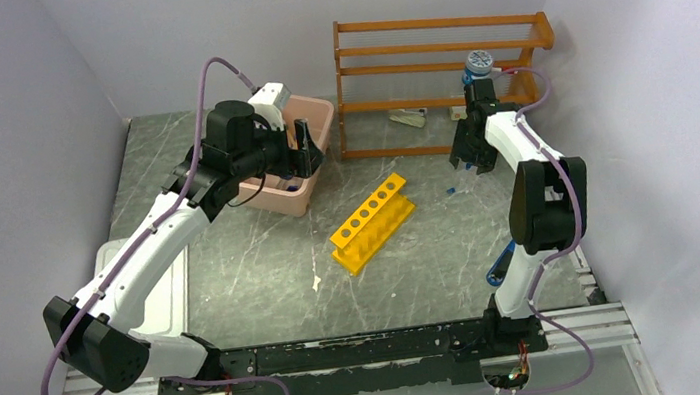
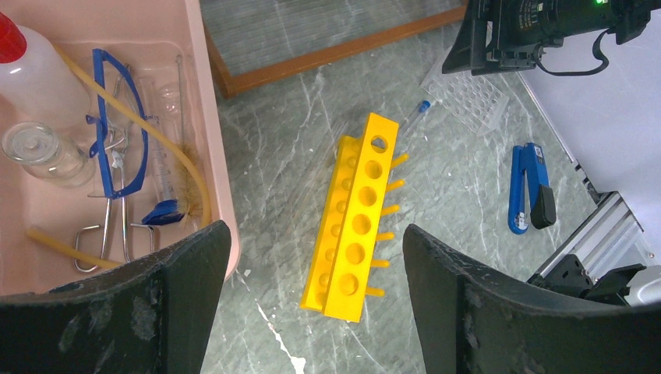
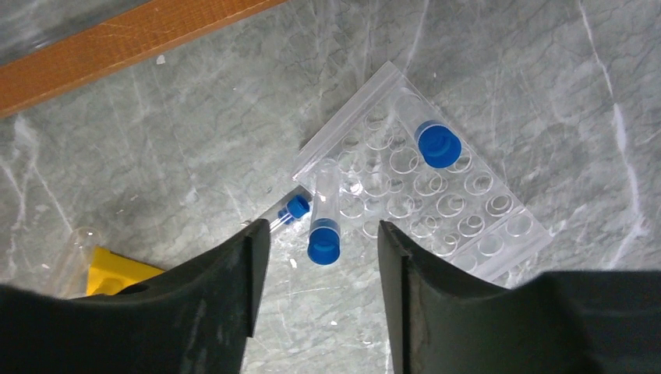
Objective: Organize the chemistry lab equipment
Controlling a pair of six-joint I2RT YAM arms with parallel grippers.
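Observation:
The yellow holed rack [image 1: 372, 222] lies mid-table; it also shows in the left wrist view [image 2: 358, 218]. My left gripper [image 1: 305, 148] hangs open and empty at the pink tub's right edge [image 2: 316, 312]. In the tub lie the red-capped squeeze bottle [image 2: 39, 74], clear beaker [image 2: 43, 152], blue goggles [image 2: 117, 125], metal tongs [image 2: 109, 226] and tan tubing [image 2: 144, 128]. My right gripper [image 1: 470, 158] is open and empty [image 3: 316, 288] above a blue-capped tube [image 3: 323, 214]. A second capped tube [image 3: 429, 132] stands in a clear holed rack [image 3: 460, 218], and a thin tube [image 3: 292, 209] lies beside it.
The pink tub [image 1: 316, 119] stands at the back left, the wooden shelf rack [image 1: 442, 75] at the back right with a blue-white item [image 1: 480, 63] on it. A white lid [image 1: 135, 284] lies at the near left. A blue clip [image 2: 528, 187] lies near the right arm's base.

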